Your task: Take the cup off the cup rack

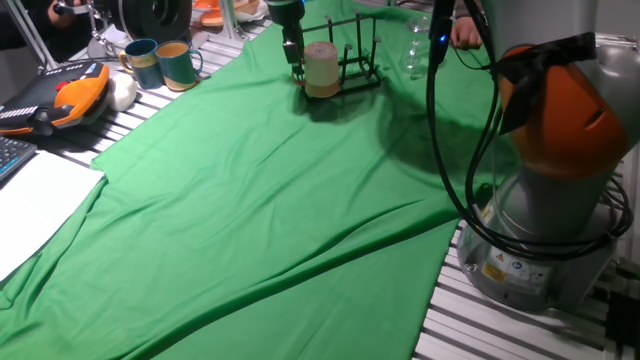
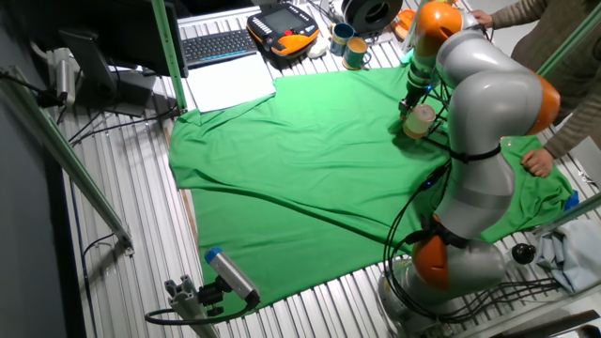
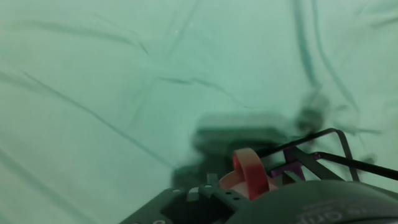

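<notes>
The cup point(image 1: 322, 68), cream with an orange-brown band at its rim, stands upside down at the left end of the black wire cup rack point(image 1: 357, 66) at the far side of the green cloth. My gripper point(image 1: 294, 58) hangs straight down against the cup's left side, where the handle is. In the hand view the orange-brown handle point(image 3: 247, 170) rises just in front of the gripper body, with the rack's wires point(image 3: 323, 149) to its right. The fingertips are hidden, so I cannot tell whether they are closed on the handle. The other fixed view shows the cup point(image 2: 420, 119) beside the arm.
Two teal-and-tan mugs point(image 1: 160, 62) stand on the table at the back left, next to an orange-and-black pendant point(image 1: 60, 98). A clear glass point(image 1: 417, 48) stands right of the rack. The robot base point(image 1: 545, 200) is at the right. A person's hand point(image 2: 538, 161) rests on the cloth.
</notes>
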You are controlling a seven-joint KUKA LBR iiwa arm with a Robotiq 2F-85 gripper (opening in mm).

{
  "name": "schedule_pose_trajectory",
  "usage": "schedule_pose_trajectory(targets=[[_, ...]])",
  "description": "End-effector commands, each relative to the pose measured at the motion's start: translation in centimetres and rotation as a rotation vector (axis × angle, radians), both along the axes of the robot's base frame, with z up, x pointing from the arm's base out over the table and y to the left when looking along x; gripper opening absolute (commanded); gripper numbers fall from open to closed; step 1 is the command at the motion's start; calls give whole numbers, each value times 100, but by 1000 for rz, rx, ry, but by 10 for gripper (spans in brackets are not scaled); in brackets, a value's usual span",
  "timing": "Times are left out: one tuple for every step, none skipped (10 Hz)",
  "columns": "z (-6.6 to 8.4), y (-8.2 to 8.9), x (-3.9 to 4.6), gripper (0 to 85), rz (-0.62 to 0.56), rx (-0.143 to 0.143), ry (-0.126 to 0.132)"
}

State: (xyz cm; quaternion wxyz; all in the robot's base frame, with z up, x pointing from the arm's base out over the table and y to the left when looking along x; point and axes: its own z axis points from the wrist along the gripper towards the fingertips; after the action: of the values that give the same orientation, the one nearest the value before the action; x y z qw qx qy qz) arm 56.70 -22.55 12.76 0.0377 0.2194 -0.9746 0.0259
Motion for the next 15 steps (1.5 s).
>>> schedule_pose_trajectory(targets=[[-15,-1,0,510,0,3,2],[-22,-5,-4,510,0,4,2],[-19,-7,-3,340,-1,4,15],[-9,-2,4,340,-2,10,29],[-12,-2,2,170,-2,21,37],[-3,2,6,0,-2,30,42],[22,2,11,0,-2,38,43],[102,5,23,0,-1,58,45],[225,6,38,0,-1,65,51],[385,18,55,0,-2,65,68],[571,30,62,0,-4,64,83],[811,42,78,0,-19,63,113],[1006,50,80,0,-37,73,124],[1180,70,78,0,-49,67,125],[1338,98,73,0,-62,58,132]])
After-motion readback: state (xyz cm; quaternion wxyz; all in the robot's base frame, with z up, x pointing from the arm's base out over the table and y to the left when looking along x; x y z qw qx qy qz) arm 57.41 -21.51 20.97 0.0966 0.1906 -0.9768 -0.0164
